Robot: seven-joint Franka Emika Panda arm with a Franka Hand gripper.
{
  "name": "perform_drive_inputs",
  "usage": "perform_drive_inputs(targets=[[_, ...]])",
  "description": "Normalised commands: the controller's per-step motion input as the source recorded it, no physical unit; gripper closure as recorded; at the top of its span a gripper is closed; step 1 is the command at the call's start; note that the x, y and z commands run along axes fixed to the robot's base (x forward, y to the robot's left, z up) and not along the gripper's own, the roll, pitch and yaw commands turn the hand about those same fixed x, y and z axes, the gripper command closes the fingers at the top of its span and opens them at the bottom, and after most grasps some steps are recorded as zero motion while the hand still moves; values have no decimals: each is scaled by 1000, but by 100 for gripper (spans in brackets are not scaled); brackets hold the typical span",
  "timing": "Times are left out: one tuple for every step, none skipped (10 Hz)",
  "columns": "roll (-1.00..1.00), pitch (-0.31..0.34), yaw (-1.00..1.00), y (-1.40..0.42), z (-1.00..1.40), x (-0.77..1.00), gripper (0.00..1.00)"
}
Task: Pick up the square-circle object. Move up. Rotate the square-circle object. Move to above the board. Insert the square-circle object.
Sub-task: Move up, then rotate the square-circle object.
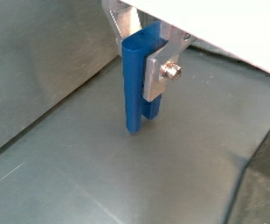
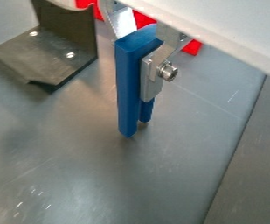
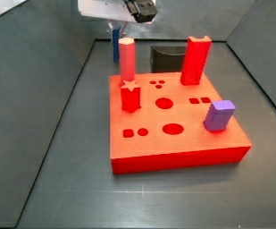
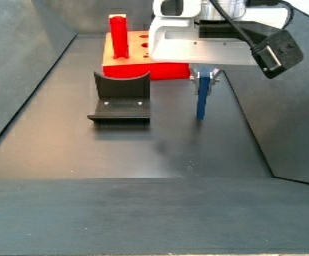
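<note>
Gripper [image 2: 152,63] jaws clenched on square-circle object [image 2: 130,86] — upright, lower end at surface [image 2: 79,175], whether touching unclear. In side view, object partly hidden behind pink peg [image 3: 127,58], board [image 3: 176,125] at 6 o'clock — fixture [image 4: 119,98] nearby.

Board [image 4: 143,68] partly behind pincer [image 4: 205,76]

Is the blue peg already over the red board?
No: in a side view the square-circle object, clamped in the gripper, hangs over bare floor beside the board.
</note>
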Motion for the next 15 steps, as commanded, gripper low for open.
perform_drive_inputs(targets=[[-9, 19, -45, -87, 800, -18, 100], [-2, 37, -33, -57, 658, -32, 100], [8, 37, -26, -33, 512, -25, 100], [14, 39, -22, -25, 405, -23, 100], [27, 41, -17, -12, 177, -19, 100], [0, 0, 0, -284, 1000, 93, 100], [2, -4, 3, -286, 1000, 98, 100], [3, 44, 31, -235, 1000, 68, 100], [7, 64, 34, -203, 1000, 62, 100], [11, 80, 30, -184, 1000, 62, 100], [16, 91, 30, -161, 1000, 62, 100], [20, 94, 26, -139, 990, 57, 100], [24, 91, 23, -98, 817, 45, 100], [27, 89, 24, -59, 642, 30, 100], [32, 85, 21, -32, 412, 20, 100]])
